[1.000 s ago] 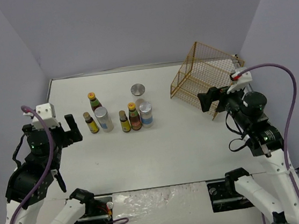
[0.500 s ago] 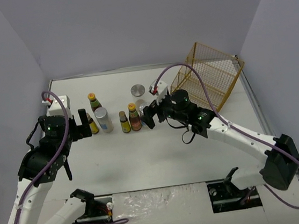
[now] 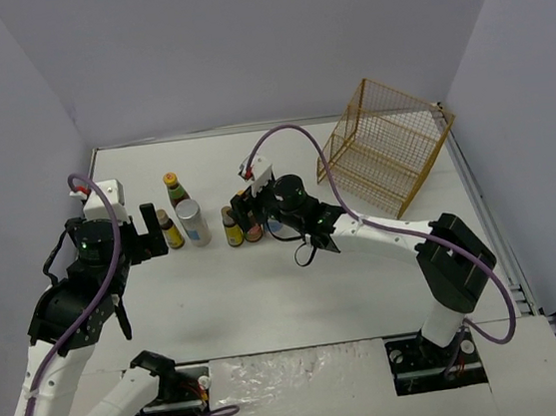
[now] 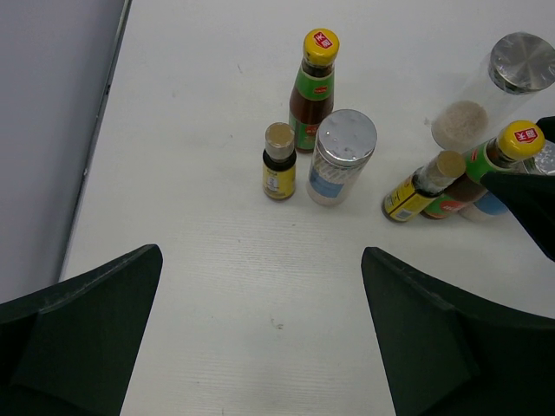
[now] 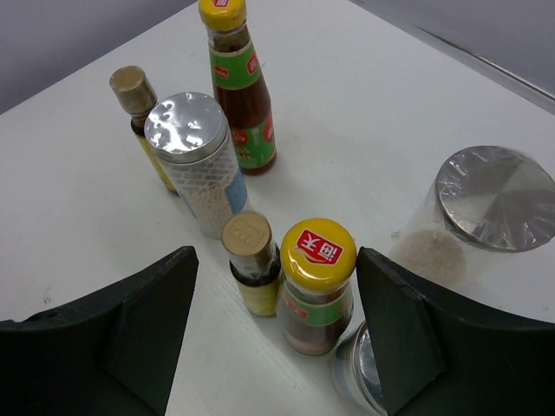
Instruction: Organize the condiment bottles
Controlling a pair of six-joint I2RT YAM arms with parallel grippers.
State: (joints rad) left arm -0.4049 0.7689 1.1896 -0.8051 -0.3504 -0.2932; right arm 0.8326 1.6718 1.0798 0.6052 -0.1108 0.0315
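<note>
Seven bottles (image 4: 334, 156) stand clustered together; right gripper (image 5: 277, 256), fingers spread, straddles the yellow-capped one (image 5: 317, 277), probably to grasp it, though contact is unclear; left gripper (image 4: 260, 260) hovers wide open nearby.

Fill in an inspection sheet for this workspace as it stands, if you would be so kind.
Surface: white table, no spills seen.
Job's things: seven condiment bottles standing, three at the left, four just right of them.
Clutter: gold wire basket, tilted, at the far right.
Grippers: left gripper open, short of the left three; right gripper open, straddling two brown bottles, no contact seen.
Cables: a purple cable arcs above the right arm; another follows the left arm.
Surroundings: plain walls on three sides; black base plates and clear plastic sheet along the front edge.
</note>
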